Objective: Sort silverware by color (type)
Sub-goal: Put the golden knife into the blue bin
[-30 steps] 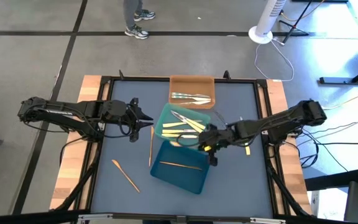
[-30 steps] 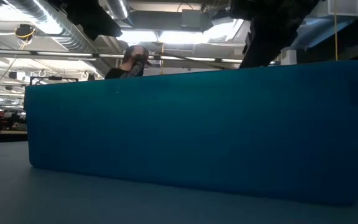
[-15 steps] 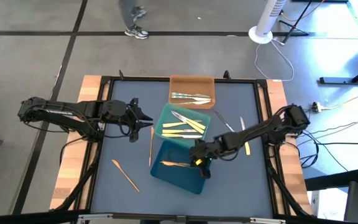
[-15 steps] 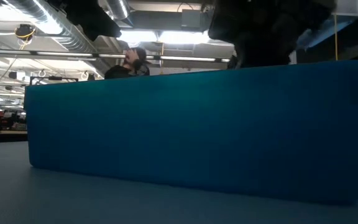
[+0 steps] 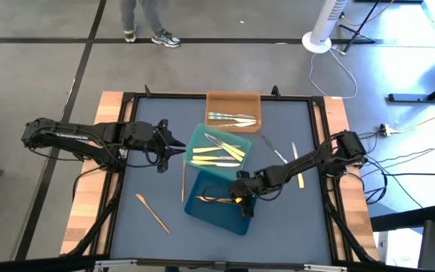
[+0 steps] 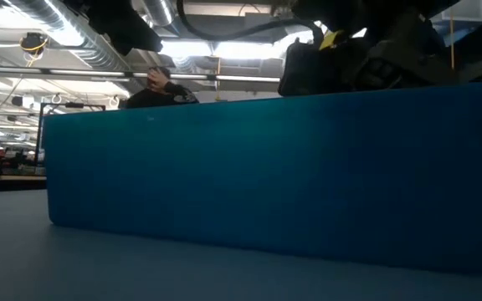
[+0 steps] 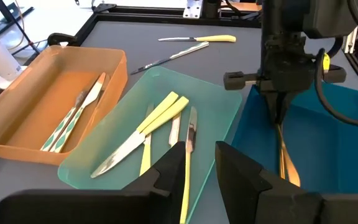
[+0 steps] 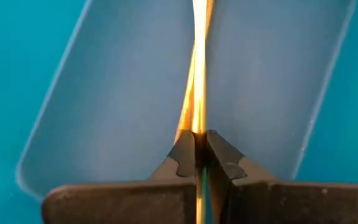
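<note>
High view: right gripper (image 5: 242, 199) over the dark blue tray (image 5: 221, 212).

Right wrist view: fingers pinched tight on a thin orange-tan utensil (image 8: 197, 93).

Left wrist view: left gripper (image 7: 197, 163) half-open, empty, beside the teal tray (image 7: 225, 102).

Utensil likely light, stiff, slippery; grip mid-handle.

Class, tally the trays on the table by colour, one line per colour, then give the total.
Orange tray: 1
Teal-green tray: 1
Blue tray: 1
Total: 3
</note>
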